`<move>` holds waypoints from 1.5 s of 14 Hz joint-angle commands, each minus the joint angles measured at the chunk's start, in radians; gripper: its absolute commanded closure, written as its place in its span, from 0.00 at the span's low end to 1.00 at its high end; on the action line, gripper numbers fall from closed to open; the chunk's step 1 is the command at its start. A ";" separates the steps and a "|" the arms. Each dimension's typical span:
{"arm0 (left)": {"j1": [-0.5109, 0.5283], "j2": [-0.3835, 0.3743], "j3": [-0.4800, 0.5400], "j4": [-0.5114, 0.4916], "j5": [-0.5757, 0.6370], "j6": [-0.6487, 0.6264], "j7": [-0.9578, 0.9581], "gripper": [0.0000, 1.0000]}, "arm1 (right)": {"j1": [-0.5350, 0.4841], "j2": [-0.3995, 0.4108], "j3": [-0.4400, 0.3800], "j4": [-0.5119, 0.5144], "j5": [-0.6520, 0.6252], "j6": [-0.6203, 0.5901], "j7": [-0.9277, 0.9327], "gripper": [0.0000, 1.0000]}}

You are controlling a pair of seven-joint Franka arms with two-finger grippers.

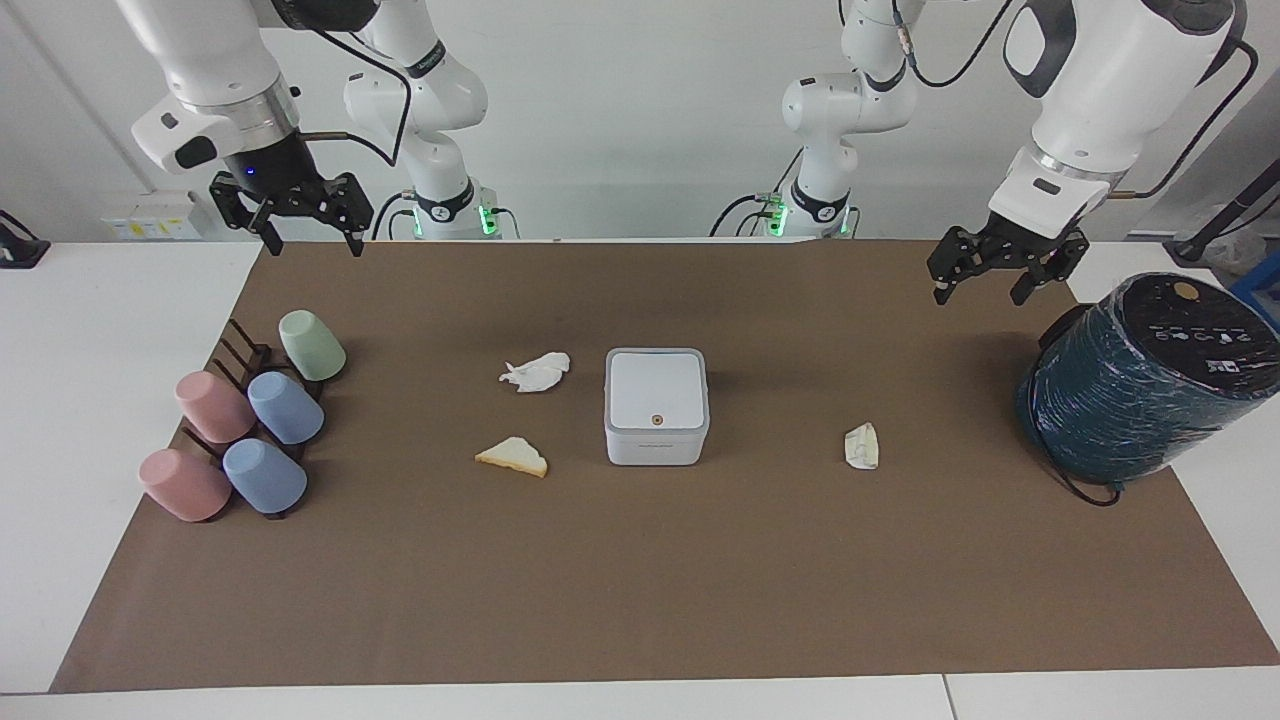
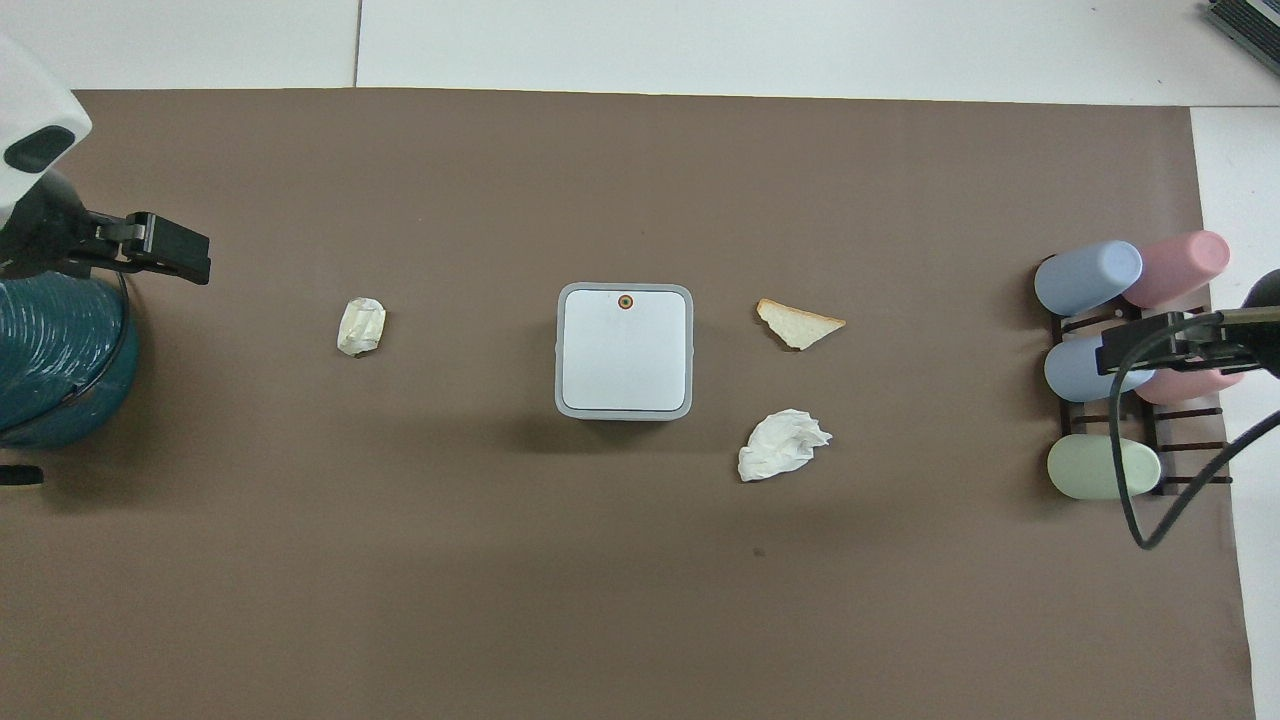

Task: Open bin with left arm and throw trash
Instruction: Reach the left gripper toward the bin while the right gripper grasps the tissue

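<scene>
A brown paper mat (image 1: 640,600) covers the white table. At its centre stands the small white square plastic bin (image 1: 656,405), lid closed. Around it lie the crumpled white tissue (image 1: 536,371), tan bread-like wedge (image 1: 512,457) and off-white paper wad (image 1: 861,445), within easy reach. The left gripper (image 1: 1005,268) and right gripper (image 1: 296,210) hang over the mat's two short ends, fingers wide apart, holding nothing.

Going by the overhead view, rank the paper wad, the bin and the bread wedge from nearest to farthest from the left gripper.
From the left gripper, open over the mat near the teal cylinder:
1. Paper wad, toward the left arm's end of the table.
2. Bin, lid closed, mid-mat.
3. Bread wedge, beside the bin toward the right arm's end.
</scene>
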 commanded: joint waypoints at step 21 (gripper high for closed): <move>-0.246 -0.147 0.000 -0.395 -0.083 0.331 -0.520 1.00 | 0.216 0.045 0.008 -0.655 0.206 0.740 0.076 0.00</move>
